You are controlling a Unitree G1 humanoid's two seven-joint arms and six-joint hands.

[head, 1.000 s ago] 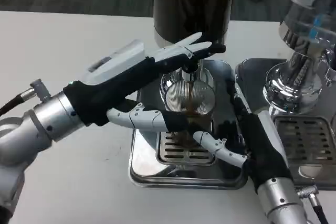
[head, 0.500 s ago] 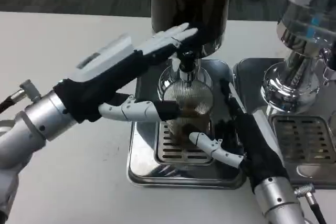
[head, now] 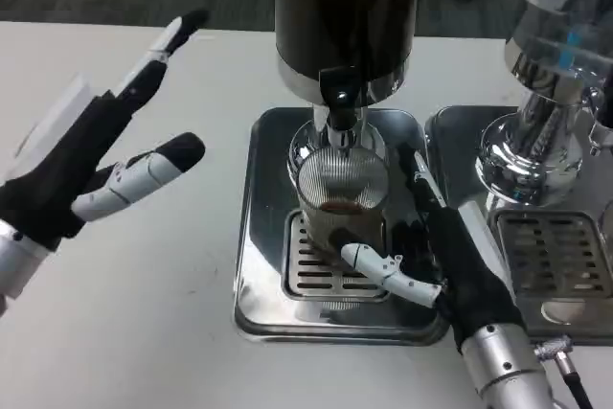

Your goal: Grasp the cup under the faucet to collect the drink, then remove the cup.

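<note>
Head view looks down on a ribbed clear cup [head: 340,200] standing on the slotted grate [head: 330,270] of a steel drip tray [head: 263,237], directly under the black faucet [head: 339,95] of a tall dark drink dispenser [head: 347,9]. A shallow layer of brown drink lies in the bottom of the cup.

The right hand [head: 436,261] reaches in from the lower right and is open around the cup — one white finger [head: 383,270] curls across the cup's near base, while the black palm lies against its right side. How the fingers behind the cup lie cannot be made out.

The left hand [head: 91,160] hangs over the white tabletop [head: 172,332] at the left, well apart from the tray and the dispenser. It holds nothing: its fingers are spread, one long finger pointing up and away toward the far edge of the tabletop, another with a black tip angled toward the tray.

To the right stands a second dispenser [head: 556,55] with a clear vessel on a shiny chrome base — it sits on its own steel tray [head: 546,265], just beside the first tray.
</note>
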